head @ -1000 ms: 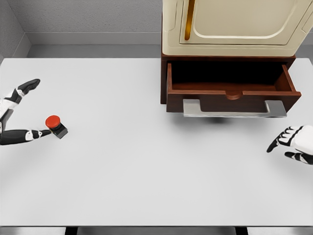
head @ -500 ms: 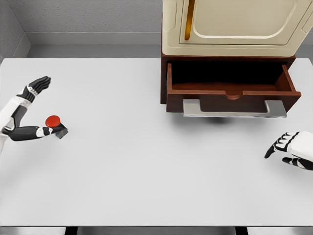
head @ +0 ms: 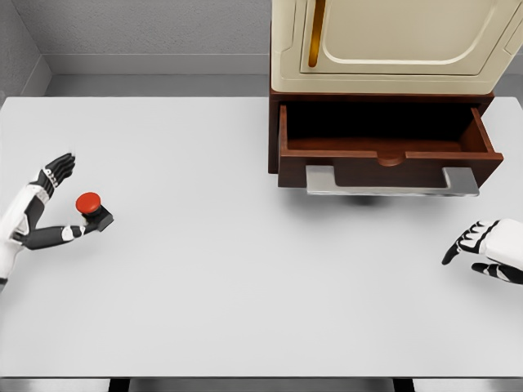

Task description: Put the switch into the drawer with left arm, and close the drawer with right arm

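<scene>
The switch [head: 93,210], a small dark box with a red round button, sits on the white table [head: 245,269] at the far left. My left hand [head: 67,202] is spread open around it: the thumb [head: 72,233] reaches the switch's near side, the other fingers [head: 59,169] stand apart behind it. The brown drawer [head: 388,151] is pulled out under the cream cabinet [head: 384,45], with a grey handle [head: 392,183] along its front. My right hand [head: 482,250] hovers at the right edge, fingers relaxed, holding nothing.
The cabinet and drawer take up the back right of the table. A grey wall [head: 147,28] runs behind the table. The table's front edge [head: 261,378] lies at the bottom of the view.
My left hand has drawn in around the switch, its upper fingers dropping nearer. The switch barely shifted. The right hand slid slightly down and left.
</scene>
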Controlling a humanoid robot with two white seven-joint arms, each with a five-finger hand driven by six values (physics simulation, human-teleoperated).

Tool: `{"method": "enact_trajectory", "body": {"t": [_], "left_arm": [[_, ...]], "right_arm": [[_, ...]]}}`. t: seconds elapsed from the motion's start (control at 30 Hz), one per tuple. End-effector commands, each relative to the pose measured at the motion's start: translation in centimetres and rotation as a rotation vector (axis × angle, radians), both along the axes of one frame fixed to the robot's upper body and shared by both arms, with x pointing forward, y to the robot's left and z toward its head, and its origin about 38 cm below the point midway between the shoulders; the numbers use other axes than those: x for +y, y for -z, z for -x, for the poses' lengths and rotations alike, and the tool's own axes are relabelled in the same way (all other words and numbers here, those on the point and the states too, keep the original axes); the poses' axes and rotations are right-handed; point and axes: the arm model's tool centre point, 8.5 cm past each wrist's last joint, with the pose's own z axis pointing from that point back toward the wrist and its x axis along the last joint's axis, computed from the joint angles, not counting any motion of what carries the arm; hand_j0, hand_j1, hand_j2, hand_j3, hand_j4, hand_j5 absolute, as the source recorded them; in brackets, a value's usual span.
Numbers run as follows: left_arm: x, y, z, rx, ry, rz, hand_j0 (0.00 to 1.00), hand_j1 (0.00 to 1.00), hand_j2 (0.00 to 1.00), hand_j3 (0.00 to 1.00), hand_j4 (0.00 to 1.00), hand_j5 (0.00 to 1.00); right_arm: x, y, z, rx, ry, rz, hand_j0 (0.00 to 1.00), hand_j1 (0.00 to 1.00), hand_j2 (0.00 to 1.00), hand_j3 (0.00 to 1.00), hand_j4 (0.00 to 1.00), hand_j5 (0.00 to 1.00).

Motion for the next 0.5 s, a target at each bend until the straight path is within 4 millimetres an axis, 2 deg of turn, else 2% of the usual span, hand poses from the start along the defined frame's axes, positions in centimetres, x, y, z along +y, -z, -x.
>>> {"method": "enact_trajectory", "body": {"t": [0.0,0.17,0.23,0.3,0.47], "left_arm": [[0.3,1.2,0.2,0.042,-0.026,0.008,1.00,1.00,1.00,1.00,1.00,1.00],[-0.5,1.8,0.1,0.059,-0.024,0.026,1.00,1.00,1.00,1.00,1.00,1.00],[-1.5,2.1,-0.3,0.062,-0.010,0.038,1.00,1.00,1.00,1.00,1.00,1.00],[-1.4,2.4,-0.8,0.115,-0.028,0.035,1.00,1.00,1.00,1.00,1.00,1.00],[-1.6,2.6,-0.8,0.117,-0.028,0.039,1.00,1.00,1.00,1.00,1.00,1.00]], "right_arm": [[0.0,0.0,0.0,0.003,0.001,-0.002,0.60,0.60,0.60,0.60,0.60,0.60],[0.0,0.0,0.0,0.003,0.001,-0.002,0.60,0.60,0.60,0.60,0.60,0.60],[0.0,0.0,0.0,0.005,0.001,-0.003,0.60,0.60,0.60,0.60,0.60,0.60],[0.0,0.0,0.0,0.006,0.001,-0.002,0.60,0.60,0.60,0.60,0.60,0.60],[0.0,0.1,0.0,0.011,-0.001,0.003,0.60,0.60,0.60,0.60,0.60,0.60]]}}
